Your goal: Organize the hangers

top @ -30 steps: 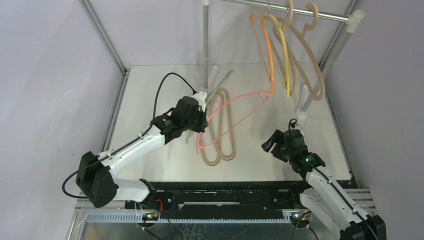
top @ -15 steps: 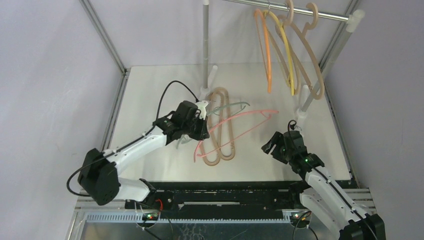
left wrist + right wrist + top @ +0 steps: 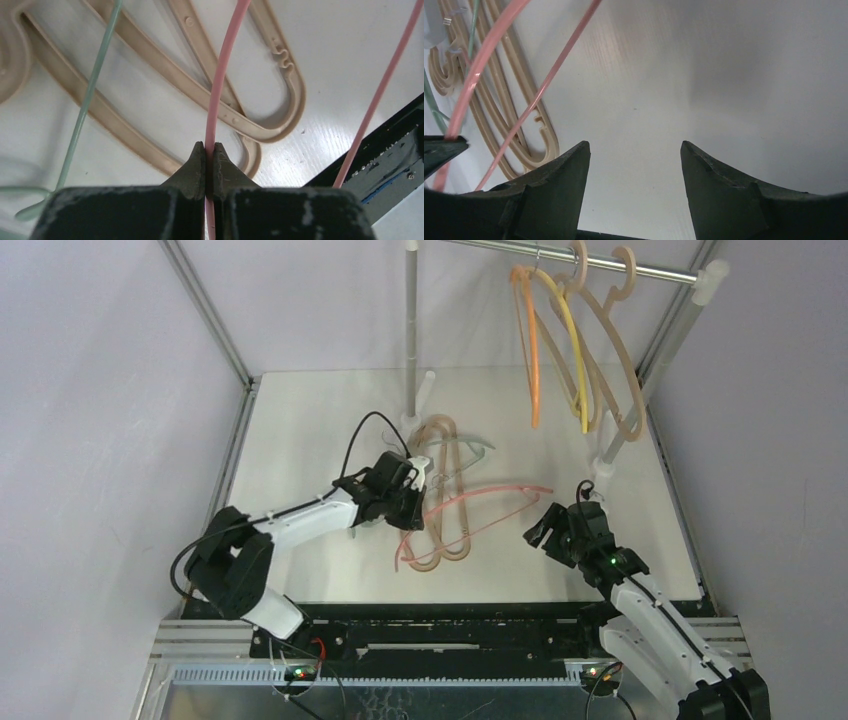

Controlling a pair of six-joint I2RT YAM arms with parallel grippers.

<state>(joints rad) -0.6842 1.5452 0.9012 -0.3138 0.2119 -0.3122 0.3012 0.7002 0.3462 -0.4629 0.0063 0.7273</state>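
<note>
My left gripper (image 3: 413, 512) (image 3: 210, 147) is shut on the thin wire of a pink hanger (image 3: 490, 493) (image 3: 222, 75), which lies low across the table. Under it, two thick beige hangers (image 3: 440, 445) (image 3: 150, 55) lie flat, with a pale-green hanger (image 3: 478, 445) (image 3: 92, 85) across them. My right gripper (image 3: 540, 530) (image 3: 634, 150) hovers open and empty just in front of the pink hanger's tip. An orange hanger (image 3: 533, 340), a yellow one (image 3: 577, 360) and two beige ones (image 3: 620, 350) hang from the silver rail (image 3: 650, 270).
The rail's upright post (image 3: 411, 330) stands behind the pile on a white foot. A slanted post (image 3: 655, 370) with a white joint (image 3: 712, 278) runs down at the right. Grey walls close in the white table (image 3: 300, 440). A black bar (image 3: 450, 625) borders the near edge.
My left arm has pulled the pink hanger toward the near side and lowered it to lie flatter over the beige pair. The orange and yellow hangers have swung. The right arm has stayed still.
</note>
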